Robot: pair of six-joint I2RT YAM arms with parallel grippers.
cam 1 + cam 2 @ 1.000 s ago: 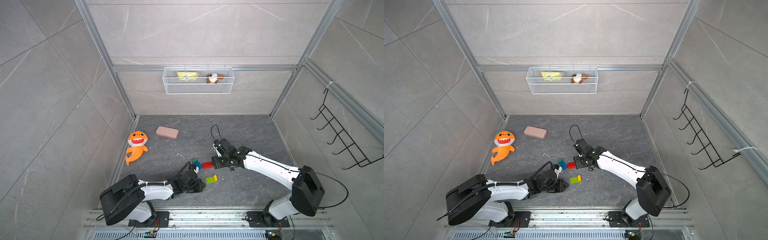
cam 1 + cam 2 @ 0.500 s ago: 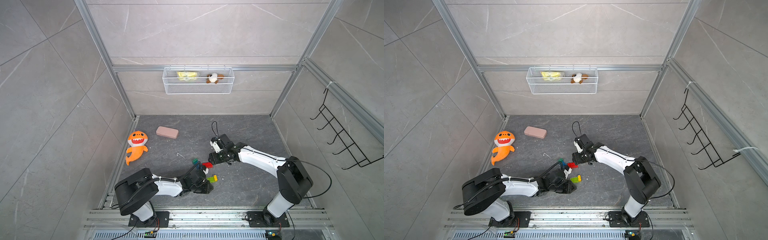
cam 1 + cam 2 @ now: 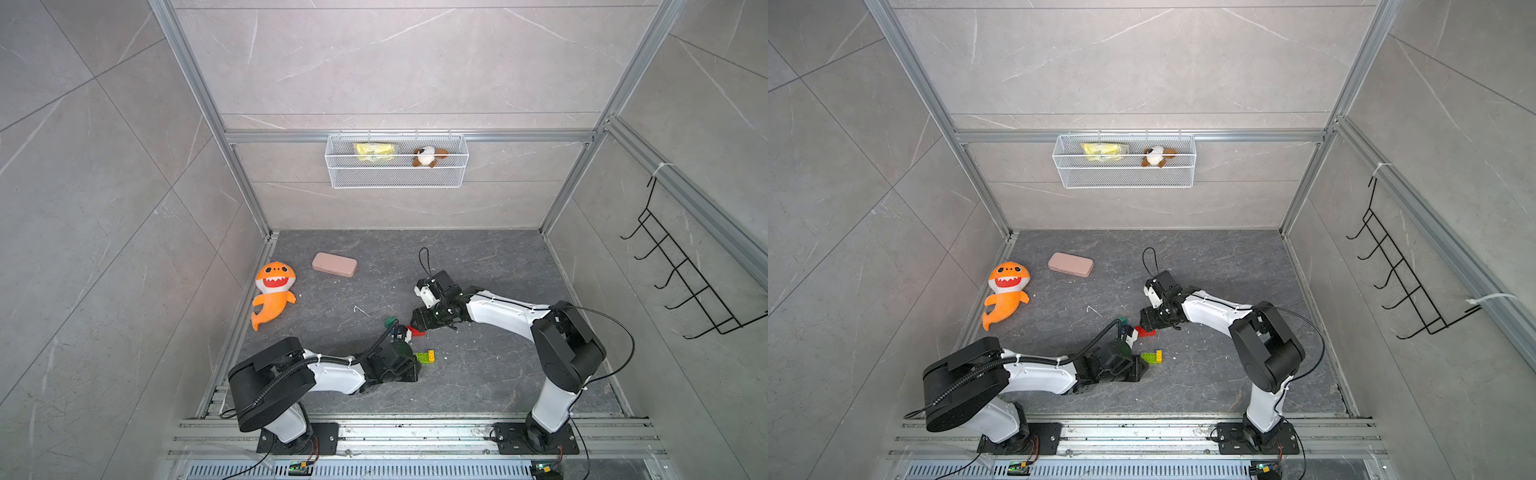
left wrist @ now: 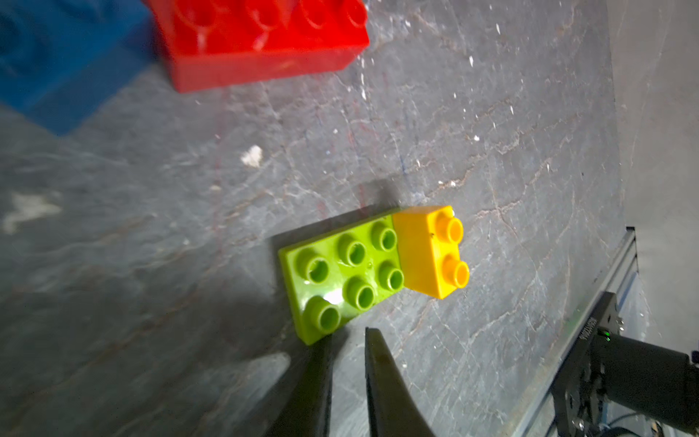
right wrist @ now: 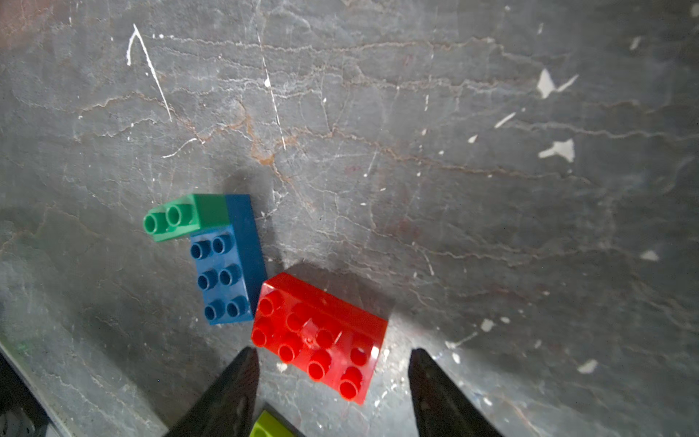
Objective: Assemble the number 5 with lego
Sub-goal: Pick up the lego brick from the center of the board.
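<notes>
Red brick (image 5: 319, 336), blue brick (image 5: 227, 276), lime brick (image 4: 344, 272), yellow brick (image 4: 431, 253), green brick (image 5: 177, 219).

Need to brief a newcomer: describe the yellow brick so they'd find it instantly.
On the dark floor, look just ahead of the left claw. A lime brick lies there. The yellow brick sits on its end away from the claw, the only yellow piece, with two studs.

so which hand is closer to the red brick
Right. The right hand is open with the red brick partly between its fingers; the left hand is at the lime green brick's corner, farther off.
</notes>
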